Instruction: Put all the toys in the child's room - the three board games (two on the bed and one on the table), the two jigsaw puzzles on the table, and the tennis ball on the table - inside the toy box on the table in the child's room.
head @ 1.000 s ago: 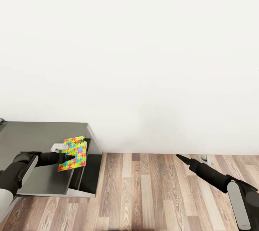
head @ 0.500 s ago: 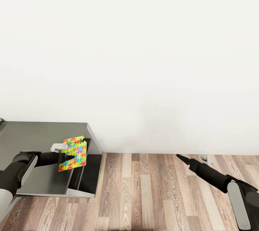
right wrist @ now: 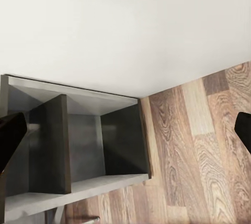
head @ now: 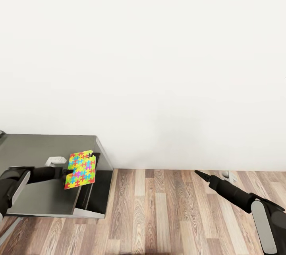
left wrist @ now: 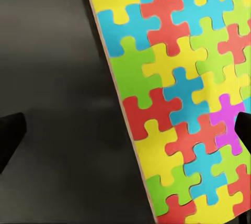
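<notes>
A bright jigsaw puzzle point(head: 81, 170) lies flat near the right end of the dark grey table point(head: 35, 147). A second slab seems to peek out at its far edge point(head: 80, 154), though I cannot be sure. My left gripper point(head: 67, 174) is at the puzzle's left edge, low over the tabletop. In the left wrist view the puzzle point(left wrist: 178, 93) covers one side and the left gripper point(left wrist: 125, 135) is open, its fingertips point(left wrist: 8, 135) set far apart with the slab's edge between them. My right gripper point(head: 198, 173) hangs open over the floor, off to the right.
A white wall stands behind the table. The wooden plank floor point(head: 167, 211) stretches right of the table. In the right wrist view a dark grey shelf unit point(right wrist: 78, 145) with open compartments stands against the wall.
My left arm has drawn back to the left, so its fingers overlap the puzzle less. The puzzle and the right arm have stayed put.
</notes>
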